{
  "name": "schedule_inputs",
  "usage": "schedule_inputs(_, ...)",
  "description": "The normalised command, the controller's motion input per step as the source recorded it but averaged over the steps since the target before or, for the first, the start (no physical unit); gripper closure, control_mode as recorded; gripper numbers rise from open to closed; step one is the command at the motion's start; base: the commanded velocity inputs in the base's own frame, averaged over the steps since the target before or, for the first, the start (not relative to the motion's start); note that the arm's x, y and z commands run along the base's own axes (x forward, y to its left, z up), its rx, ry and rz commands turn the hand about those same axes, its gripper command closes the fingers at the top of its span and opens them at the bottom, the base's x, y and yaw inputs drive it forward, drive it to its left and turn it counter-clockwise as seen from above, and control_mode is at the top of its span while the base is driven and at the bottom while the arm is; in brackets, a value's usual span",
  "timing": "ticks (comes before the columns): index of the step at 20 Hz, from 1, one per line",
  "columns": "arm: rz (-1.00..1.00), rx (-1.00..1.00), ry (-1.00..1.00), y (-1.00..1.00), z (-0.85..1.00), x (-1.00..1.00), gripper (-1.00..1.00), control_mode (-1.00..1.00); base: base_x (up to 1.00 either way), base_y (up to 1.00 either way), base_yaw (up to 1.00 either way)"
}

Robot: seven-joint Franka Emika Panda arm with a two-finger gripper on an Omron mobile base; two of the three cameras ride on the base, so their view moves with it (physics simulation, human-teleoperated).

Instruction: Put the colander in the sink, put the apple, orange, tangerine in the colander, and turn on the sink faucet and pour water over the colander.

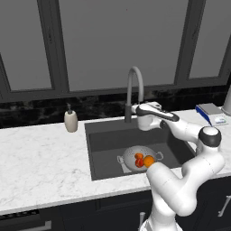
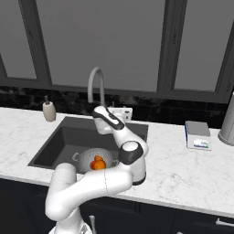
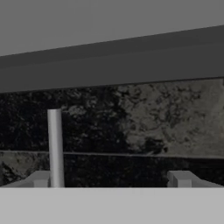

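- Reaching over the back of the sink [image 1: 106, 142], the arm [image 1: 189, 131] sets its gripper [image 1: 134, 109] at the lever handle of the faucet [image 1: 133, 85], with the fingers spread wide and nothing between them.
- Hand view: two pale fingertips [image 3: 40, 178] stand well apart at the bottom; the faucet's grey lever handle rises just beside the left one, against the dark marbled backsplash [image 3: 144, 127].
- Sink: dark recessed basin in the white marble counter [image 1: 40, 167].
- Colander [image 1: 131, 158]: upright on the sink floor, towards the front right of the basin, loop handles out to each side.
- Fruit: all three lie together inside the colander. The orange [image 1: 149, 161] is at the right, the apple [image 1: 140, 162] just left of it, and the tangerine [image 1: 138, 156] behind the apple; they look to be touching.
- Faucet spout: arches high over the back of the basin; no water visible from it.
- Soap bottle [image 1: 70, 121]: cream, on the counter left of the sink, at the backsplash.
- Scale [image 2: 198, 135]: flat, grey and blue, on the counter right of the sink.
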Motion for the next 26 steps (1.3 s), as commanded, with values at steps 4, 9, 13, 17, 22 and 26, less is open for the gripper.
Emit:
schedule_inputs(4, -0.10, 0.00, 0.00, -0.04, 0.00, 0.00, -1.00, -1.00, 0.00, 0.00, 0.00)
schedule_inputs(9, -0.09, 0.00, 0.00, -0.05, 0.00, 0.00, -1.00, -1.00, 0.00, 0.00, 0.00)
schedule_inputs(13, -0.06, 0.00, 0.00, -0.24, 0.00, 0.00, -1.00, -1.00, 0.00, 0.00, 0.00)
schedule_inputs(17, -0.05, 0.00, 0.01, -0.68, 0.00, 0.00, -1.00, -1.00, 0.00, 0.00, 0.00)
schedule_inputs(22, -0.03, 0.00, 0.00, -0.77, 0.00, 0.05, -1.00, -1.00, 0.00, 0.00, 0.00)
schedule_inputs(26, -0.01, 0.00, 0.00, -0.83, 0.00, 0.12, -1.00, -1.00, 0.00, 0.00, 0.00)
